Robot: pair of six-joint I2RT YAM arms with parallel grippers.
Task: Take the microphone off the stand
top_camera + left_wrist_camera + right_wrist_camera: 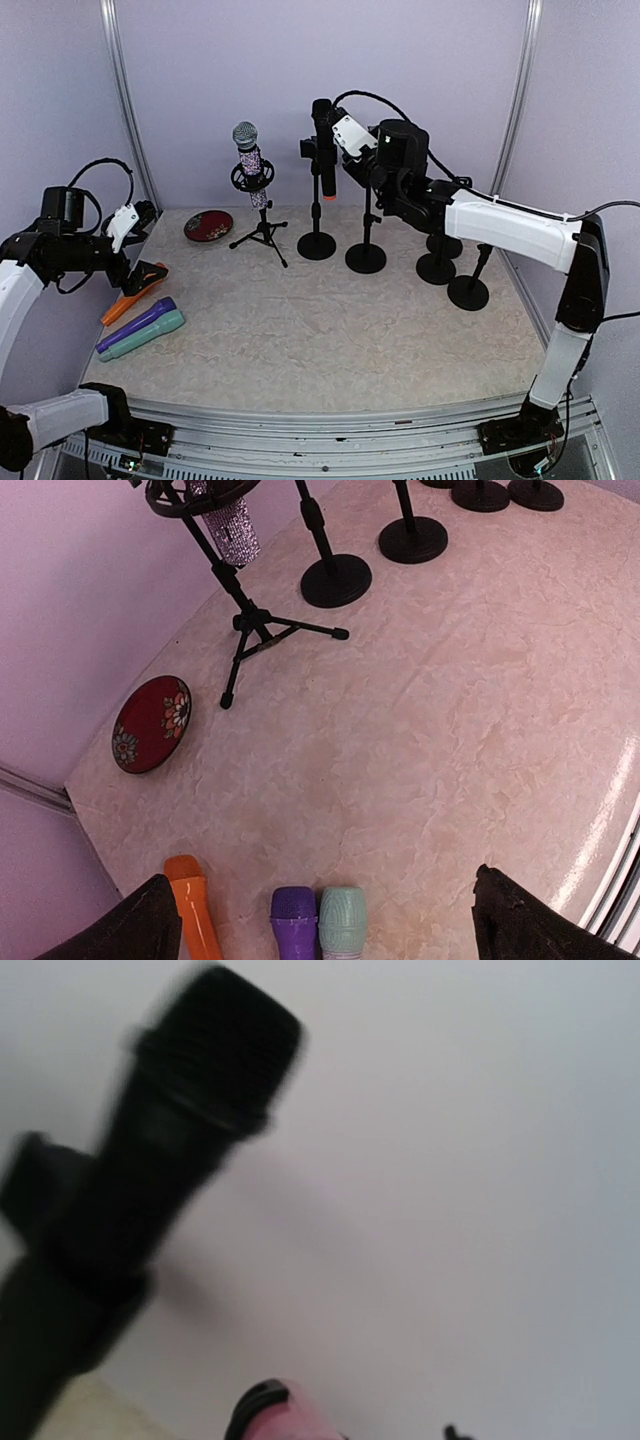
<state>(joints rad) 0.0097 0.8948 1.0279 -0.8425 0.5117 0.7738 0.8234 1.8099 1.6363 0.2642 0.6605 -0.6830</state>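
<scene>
While the overhead view has my right pincer (338,140) against the black microphone with orange tail (323,115), clipped upright in its black round-based stand (317,244), I can't tell its grip. Left wrist: left pincer (330,930) gapes wide, empty. Right wrist: the microphone is a blur up-left, my fingers unseen.
</scene>
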